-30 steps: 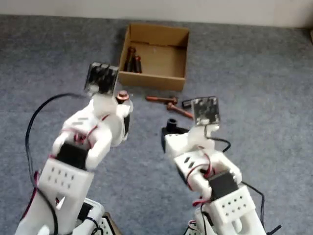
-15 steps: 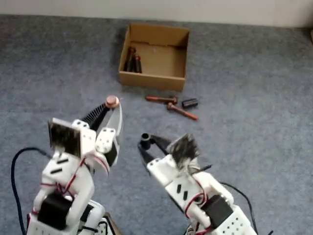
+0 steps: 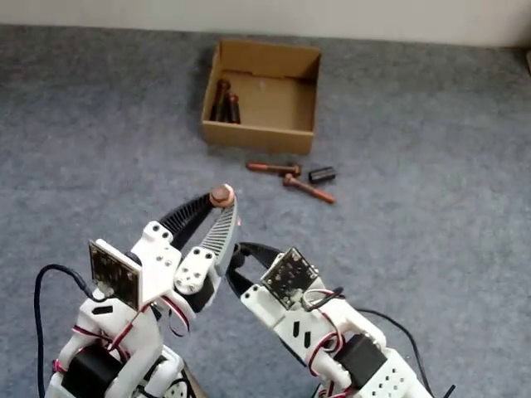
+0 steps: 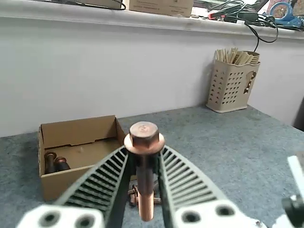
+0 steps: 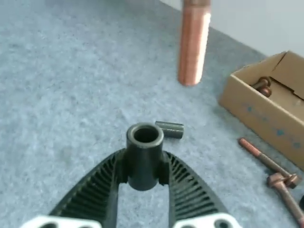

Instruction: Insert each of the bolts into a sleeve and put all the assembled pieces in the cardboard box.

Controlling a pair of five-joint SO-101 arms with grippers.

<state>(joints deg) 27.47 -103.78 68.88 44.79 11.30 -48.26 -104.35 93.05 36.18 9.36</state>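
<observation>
My left gripper (image 3: 221, 204) is shut on a copper bolt (image 3: 220, 196), held upright with its head on top (image 4: 144, 137). My right gripper (image 5: 145, 164) is shut on a black sleeve (image 5: 145, 151), whose open bore faces up. The bolt's shaft (image 5: 194, 43) hangs above the sleeve, a little off to one side and apart from it. In the high view the right gripper (image 3: 236, 253) sits just beneath the left one. The cardboard box (image 3: 300, 133) stands at the far side, with assembled pieces (image 3: 224, 99) in its left corner.
Two loose copper bolts (image 3: 274, 167) (image 3: 309, 189) and a loose black sleeve (image 3: 322, 175) lie on the grey carpet just in front of the box. A wall with a beige basket (image 4: 232, 80) lies beyond the carpet.
Both arms pulled back from the box toward the near side. The left gripper carried the bolt rightward to above the sleeve held by the right gripper.
</observation>
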